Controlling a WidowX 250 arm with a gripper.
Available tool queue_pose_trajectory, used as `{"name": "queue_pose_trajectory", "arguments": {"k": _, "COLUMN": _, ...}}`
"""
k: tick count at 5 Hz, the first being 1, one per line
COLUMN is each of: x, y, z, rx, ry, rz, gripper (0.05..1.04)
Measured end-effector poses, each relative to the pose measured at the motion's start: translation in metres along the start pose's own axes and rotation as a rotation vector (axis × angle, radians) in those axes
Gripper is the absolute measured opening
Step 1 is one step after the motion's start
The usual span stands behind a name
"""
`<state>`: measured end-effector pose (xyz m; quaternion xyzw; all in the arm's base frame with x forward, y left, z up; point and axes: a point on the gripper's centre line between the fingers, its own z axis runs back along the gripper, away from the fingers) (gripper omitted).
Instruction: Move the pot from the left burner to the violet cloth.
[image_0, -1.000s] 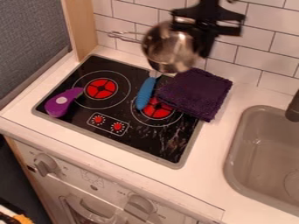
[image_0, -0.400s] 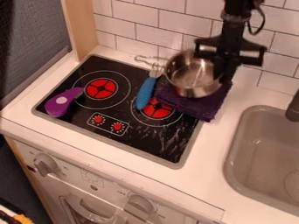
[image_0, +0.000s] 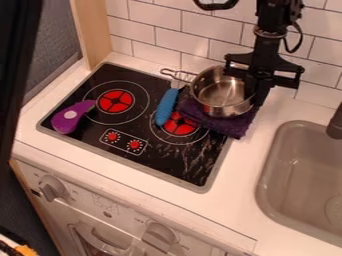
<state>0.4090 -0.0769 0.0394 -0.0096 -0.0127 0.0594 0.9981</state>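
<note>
The gripper (image_0: 254, 91) is at the upper right, shut on the right-hand rim of the steel pot (image_0: 220, 95). The pot is upright over the violet cloth (image_0: 235, 125), its handle pointing left toward the tiled wall. Whether its base rests on the cloth or hangs just above it, I cannot tell. Beneath the pot, the cloth overlaps the stove's right edge and part of the right burner (image_0: 179, 125). Nothing stands on the left burner (image_0: 115, 101).
A blue-handled utensil (image_0: 166, 107) lies just left of the pot, by the right burner. The purple eggplant (image_0: 67, 119) is at the stove's left edge. On the right is the sink (image_0: 300, 175); behind the pot rises the tiled wall (image_0: 200, 30).
The gripper and the pot have moved right and down from near the wall to the cloth. A dark shape has come in along the left edge.
</note>
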Motion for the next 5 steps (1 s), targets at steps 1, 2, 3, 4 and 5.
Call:
{"name": "queue_pose_trajectory", "arguments": {"k": 1, "x": 0.001, "y": -0.002, "z": 0.0, "rx": -0.011, "ry": -0.008, "rz": -0.018, "gripper": 0.289}}
{"name": "queue_pose_trajectory", "arguments": {"k": 2, "x": -0.003, "y": -0.003, "z": -0.003, "rx": -0.005, "ry": -0.005, "rz": -0.021, "gripper": 0.571}}
{"name": "queue_pose_trajectory", "arguments": {"k": 3, "x": -0.005, "y": -0.008, "z": 0.02, "rx": -0.002, "ry": -0.06, "rz": -0.048, "gripper": 0.869}}
{"name": "queue_pose_trajectory", "arguments": {"k": 4, "x": -0.008, "y": -0.011, "z": 0.048, "rx": 0.004, "ry": -0.12, "rz": -0.097, "gripper": 1.008}}
{"name": "queue_pose_trajectory", "arguments": {"k": 5, "x": -0.01, "y": -0.013, "z": 0.051, "rx": 0.006, "ry": -0.123, "rz": -0.118, "gripper": 1.004}}
